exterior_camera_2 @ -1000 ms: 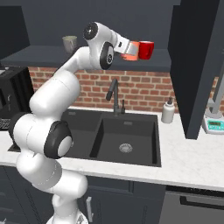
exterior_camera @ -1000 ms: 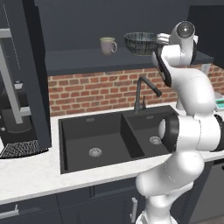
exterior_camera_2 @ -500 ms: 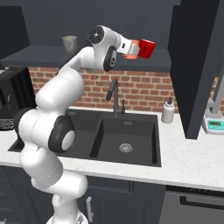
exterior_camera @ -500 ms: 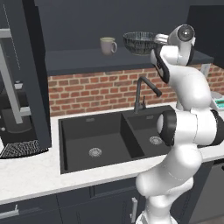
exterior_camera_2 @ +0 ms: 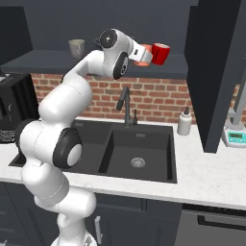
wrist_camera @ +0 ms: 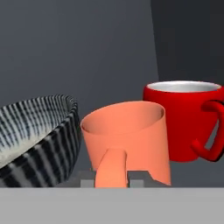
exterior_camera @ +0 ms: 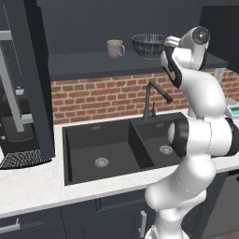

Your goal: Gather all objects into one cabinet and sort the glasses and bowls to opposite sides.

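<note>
Gripper: fingers narrowly parted, around the handle of the orange mug; in the right base view the gripper is raised at shelf height, reaching toward the cabinet
Finger: both tips show grey, one on each side of the mug's handle
Orange mug: upright, handle toward the gripper, closest to the hand camera; whether its base rests on the shelf cannot be told
Patterned bowl: black-and-white striped, just beside the orange mug on one side in the hand view; from the left base view it stands on the cabinet shelf, right next to the arm
Red mug: glossy, upright, just beyond the orange mug on the side opposite the bowl, handle turned away from the orange mug; pale inside
Beige mug: on the same shelf, apart from the bowl on its far side from the arm, handle toward the bowl
Cabinet: dark interior behind the cups; open door stands at the right in the right base view
Below: dark double sink with a black tap, brick wall behind
</note>
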Tool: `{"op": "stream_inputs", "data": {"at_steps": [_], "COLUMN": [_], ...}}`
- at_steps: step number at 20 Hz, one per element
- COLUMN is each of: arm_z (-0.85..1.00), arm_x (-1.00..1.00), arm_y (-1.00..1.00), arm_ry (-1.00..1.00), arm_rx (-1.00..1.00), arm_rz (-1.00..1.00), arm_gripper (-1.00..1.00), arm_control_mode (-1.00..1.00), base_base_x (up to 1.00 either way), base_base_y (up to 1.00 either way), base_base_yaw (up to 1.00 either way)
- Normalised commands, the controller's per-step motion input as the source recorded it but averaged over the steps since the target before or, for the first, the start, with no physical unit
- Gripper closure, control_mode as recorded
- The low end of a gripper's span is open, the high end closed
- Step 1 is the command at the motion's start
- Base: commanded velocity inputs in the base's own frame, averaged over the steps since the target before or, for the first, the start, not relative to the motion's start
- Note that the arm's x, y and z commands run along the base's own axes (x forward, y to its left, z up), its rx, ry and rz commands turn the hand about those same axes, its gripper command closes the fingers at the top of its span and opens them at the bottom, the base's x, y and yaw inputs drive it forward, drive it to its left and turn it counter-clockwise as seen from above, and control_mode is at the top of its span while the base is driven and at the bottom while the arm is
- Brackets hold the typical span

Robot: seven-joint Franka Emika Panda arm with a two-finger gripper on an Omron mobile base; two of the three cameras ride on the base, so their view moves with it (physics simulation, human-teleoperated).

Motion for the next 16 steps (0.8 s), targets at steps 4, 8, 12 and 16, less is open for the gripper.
{"op": "stream_inputs", "data": {"at_steps": [4,8,12,16], "arm_z": [-0.18,0.00,0.22,0.45], "arm_x": [0.00,-0.05,-0.37,-0.76], "arm_y": [0.19,0.10,0.03,0.00], "arm_ry": [0.00,-0.02,-0.15,-0.20], "arm_rx": [0.14,-0.01,-0.01,-0.03], "arm_rz": [0.01,0.00,0.00,0.00], "arm_gripper": [-1.00,-1.00,-1.00,-1.00], "arm_control_mode": [-1.00,-1.00,-1.00,-1.00], "base_base_x": [0.00,0.00,0.00,0.00], "base_base_y": [0.00,0.00,0.00,0.00], "base_base_yaw": [0.00,0.00,0.00,0.00]}}
